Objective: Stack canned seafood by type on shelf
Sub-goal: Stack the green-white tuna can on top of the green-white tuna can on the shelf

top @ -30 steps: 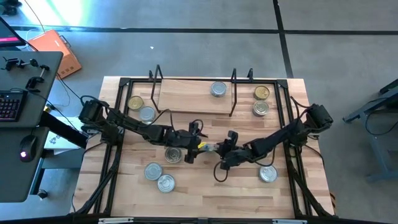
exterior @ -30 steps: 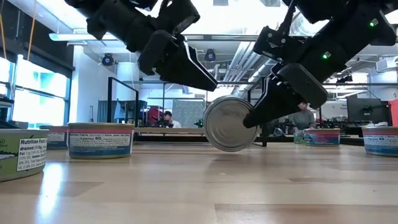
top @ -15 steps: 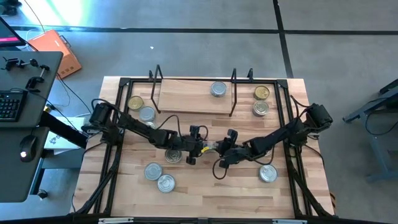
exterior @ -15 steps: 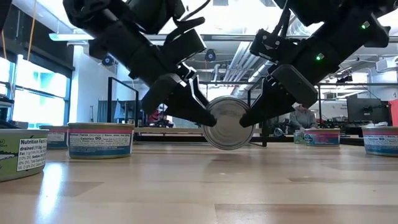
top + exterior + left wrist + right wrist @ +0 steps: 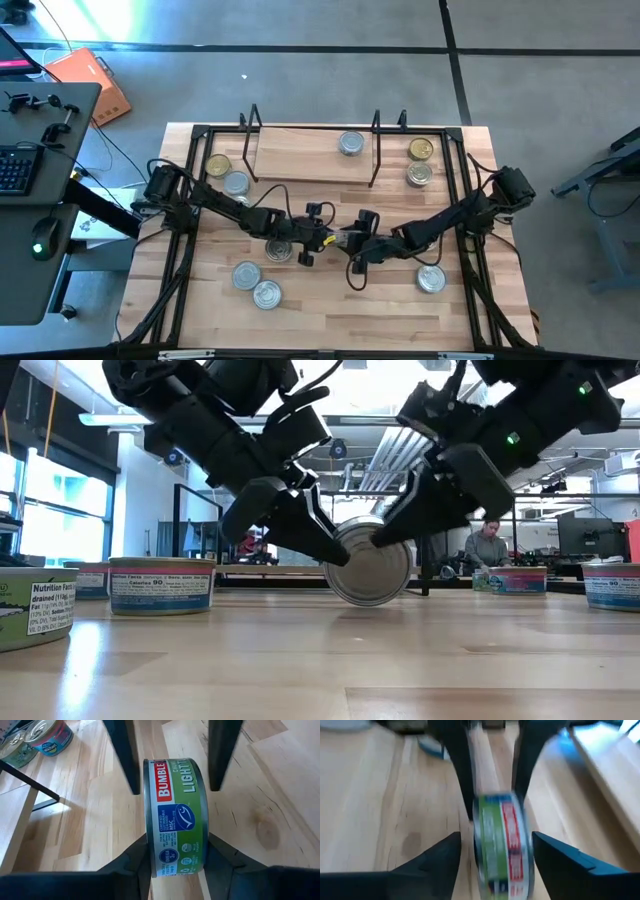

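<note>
I am in the middle of a hand-over at the centre of the worktop. A green-labelled tin (image 5: pixel 175 815) stands on its edge there, label band up, and both arms have come in on it from opposite sides.

The left gripper (image 5: pixel 310 535) has its two fingers pressed against the tin's flat faces; in the left wrist view they sit tight on either side of it, so I read that as a grip. The right gripper (image 5: pixel 405 520) is narrow-to-middling: in the right wrist view there is wood showing between each finger and the tin, so it looks not to have closed yet, though from the low camera one fingertip seems close to touching the rim.

The shelf (image 5: pixel 300 160) sits at the far edge of the worktop, with one silver tin (image 5: pixel 350 143) on its board near the right upright. Other tins lie loose on the worktop: three by the far left corner (image 5: pixel 225 172), two by the far right corner (image 5: pixel 420 160), two toward the near left (image 5: pixel 255 283), and one near the right edge (image 5: pixel 431 279).

Next, I judge, the right gripper must close on the tin first. Then the left has to let go and the right has to lift the tin, turn it flat, and carry it to the board, choosing a spot by whether its label matches the silver tin already there.
</note>
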Action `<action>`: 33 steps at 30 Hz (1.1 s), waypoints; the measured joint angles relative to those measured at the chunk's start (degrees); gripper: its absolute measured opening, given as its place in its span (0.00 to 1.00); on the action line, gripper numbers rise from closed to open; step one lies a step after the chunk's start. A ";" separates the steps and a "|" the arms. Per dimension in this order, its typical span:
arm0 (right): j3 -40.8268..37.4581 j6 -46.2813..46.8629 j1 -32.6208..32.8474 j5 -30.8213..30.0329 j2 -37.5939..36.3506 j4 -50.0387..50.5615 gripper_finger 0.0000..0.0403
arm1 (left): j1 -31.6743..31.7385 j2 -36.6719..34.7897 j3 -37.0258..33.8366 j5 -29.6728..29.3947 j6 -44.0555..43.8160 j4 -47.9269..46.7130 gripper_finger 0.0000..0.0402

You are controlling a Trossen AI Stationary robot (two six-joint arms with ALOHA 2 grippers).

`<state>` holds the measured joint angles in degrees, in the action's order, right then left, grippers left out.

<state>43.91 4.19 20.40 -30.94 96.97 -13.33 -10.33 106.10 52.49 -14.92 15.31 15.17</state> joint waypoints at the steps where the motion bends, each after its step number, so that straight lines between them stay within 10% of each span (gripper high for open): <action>1: 0.03 -1.38 0.00 0.00 0.00 -0.75 0.60 | 0.02 0.00 0.00 0.00 0.00 -0.01 0.29; 14: 0.03 -5.54 -0.17 -0.09 0.00 -0.72 0.30 | -0.03 0.00 -0.02 0.28 -0.97 -0.05 0.30; 17: 0.51 -5.81 0.17 -1.73 -0.04 0.52 0.31 | -0.58 -1.14 0.00 -0.96 -1.67 -2.58 0.45; 23: 9.40 -6.87 1.11 -12.18 -1.72 18.36 0.31 | -2.74 -7.51 -0.02 -10.89 -11.43 -17.85 0.72; 33: 28.95 -23.35 -12.63 -16.86 -0.98 32.81 0.31 | -14.10 -15.77 0.00 -34.26 -28.57 -33.90 0.76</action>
<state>72.86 -19.17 7.77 -47.79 95.99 19.48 -24.42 90.34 52.49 -49.18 -13.26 -18.73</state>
